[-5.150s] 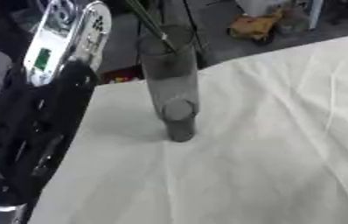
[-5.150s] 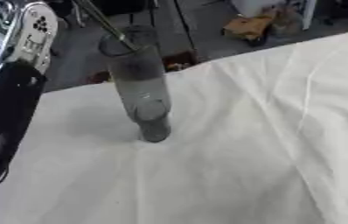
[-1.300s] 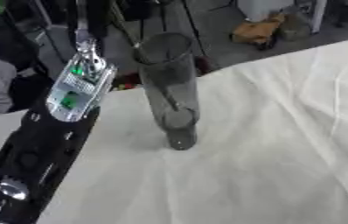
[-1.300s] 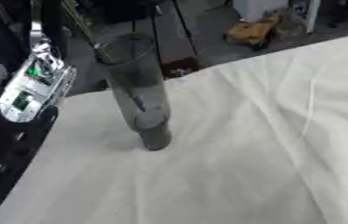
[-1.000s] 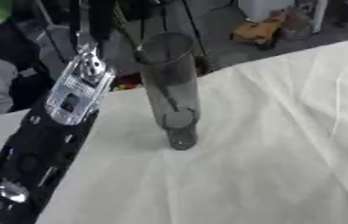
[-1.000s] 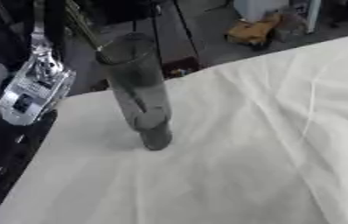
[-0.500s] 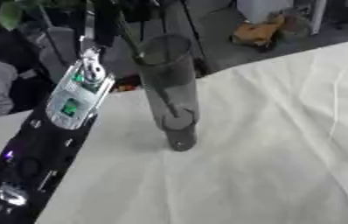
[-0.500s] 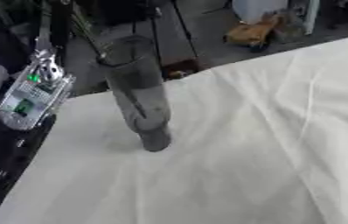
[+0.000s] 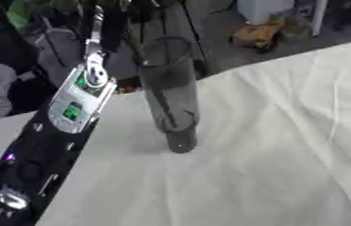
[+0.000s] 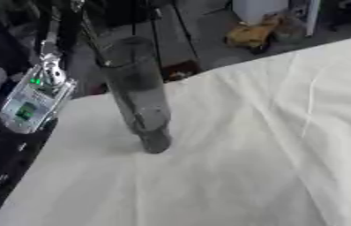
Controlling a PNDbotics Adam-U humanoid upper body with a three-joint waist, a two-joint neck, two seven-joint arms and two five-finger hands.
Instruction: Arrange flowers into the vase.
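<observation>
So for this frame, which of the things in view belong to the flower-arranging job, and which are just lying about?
Part of the job:
- the vase, dark glass, upright on the white tablecloth
- the robot's left arm, reaching up beside the vase; its hand is in view
- green leaves at the top left, blurred

Lying about:
- a yellow object on the floor beyond the table

Counter point(image 9: 286, 167) covered by a wrinkled white cloth point(image 10: 233, 145), creases running diagonally. Beyond the far edge: dark floor point(image 9: 217, 26), a yellow-brown object point(image 9: 257, 36) lying there, something white point(image 9: 263, 9) just behind it. Blurred; neither identifiable.
</observation>
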